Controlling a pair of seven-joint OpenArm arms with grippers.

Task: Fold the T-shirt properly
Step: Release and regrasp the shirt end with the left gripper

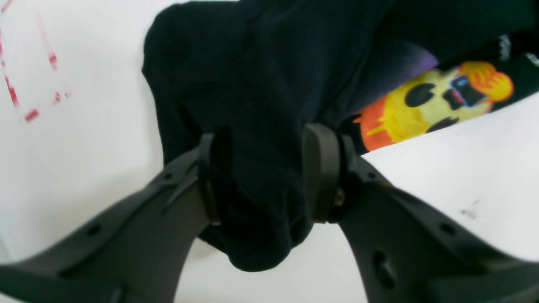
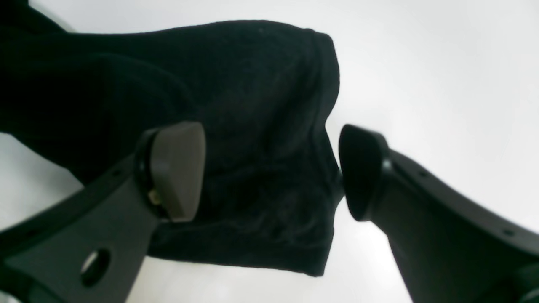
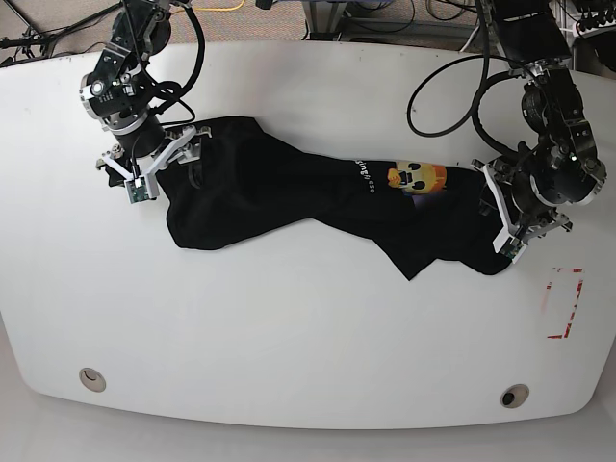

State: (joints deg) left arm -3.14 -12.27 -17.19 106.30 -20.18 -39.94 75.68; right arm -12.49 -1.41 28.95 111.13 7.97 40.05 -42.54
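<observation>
Left gripper (image 1: pixel 261 176) part open above the T-shirt (image 1: pixel 269 84), holding nothing, black cloth lying on the bench below the pads. Seen in the left wrist view just beyond the pads: the yellow-orange cartoon face (image 1: pixel 438 101), with a purple patch beside it. Farther off on the white bench (image 1: pixel 463 168), a broken outline of red marks (image 1: pixel 29 84).

Right gripper (image 2: pixel 271 170) held wide, jaws standing either side of a black edge of the shirt; one pad over the cloth, the other just at its hem, contact not clear from the right wrist view. No squeeze on the fabric visible there.

From the base view: T-shirt (image 3: pixel 289 192) stretched in a rumpled band across the upper part of the bench (image 3: pixel 289 337), from the right gripper (image 3: pixel 154 164) at one end to the left gripper (image 3: pixel 505 217) at the other. Printed face (image 3: pixel 416 177) lay toward the left gripper's end, white lettering just beside it. Red marks (image 3: pixel 563 303) lay near that end, apart from the cloth.
</observation>
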